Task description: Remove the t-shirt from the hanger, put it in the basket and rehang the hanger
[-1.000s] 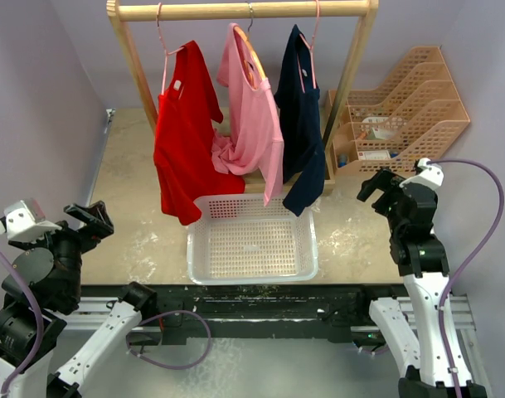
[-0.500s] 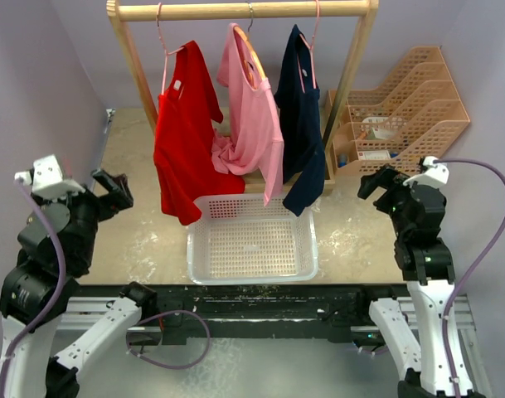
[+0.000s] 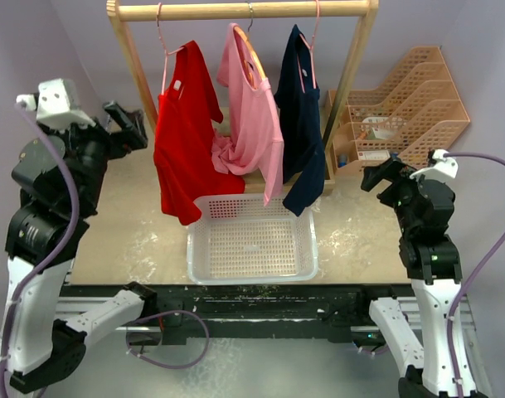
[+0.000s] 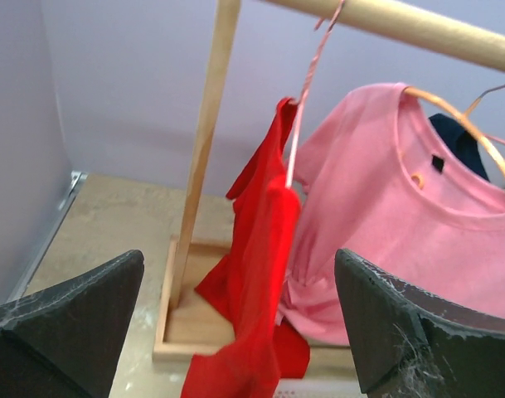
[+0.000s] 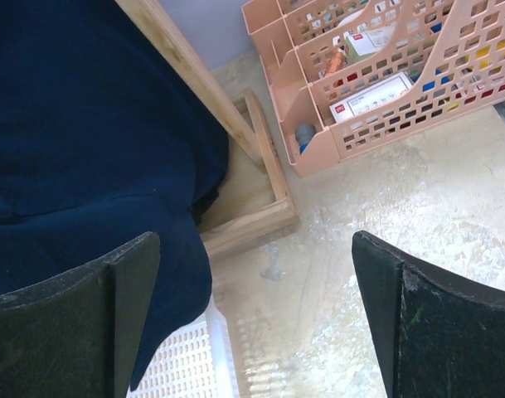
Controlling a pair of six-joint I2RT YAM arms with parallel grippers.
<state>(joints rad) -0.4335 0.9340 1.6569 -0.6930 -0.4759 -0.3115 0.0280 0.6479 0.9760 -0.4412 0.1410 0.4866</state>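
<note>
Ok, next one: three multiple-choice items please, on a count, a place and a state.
1. Shirts hanging on the rail: A two, B three, C four.
2. The white basket sits: A just below the hanging shirts, B on top of the rail, C far off to the left.
3. The left end effector is: A shut on cloth, B open and empty, C shut on a hanger.
Answers: B, a red shirt, a pink shirt and a navy shirt hang there; A, it lies under their hems; B, its jaws stand apart with nothing between.
</note>
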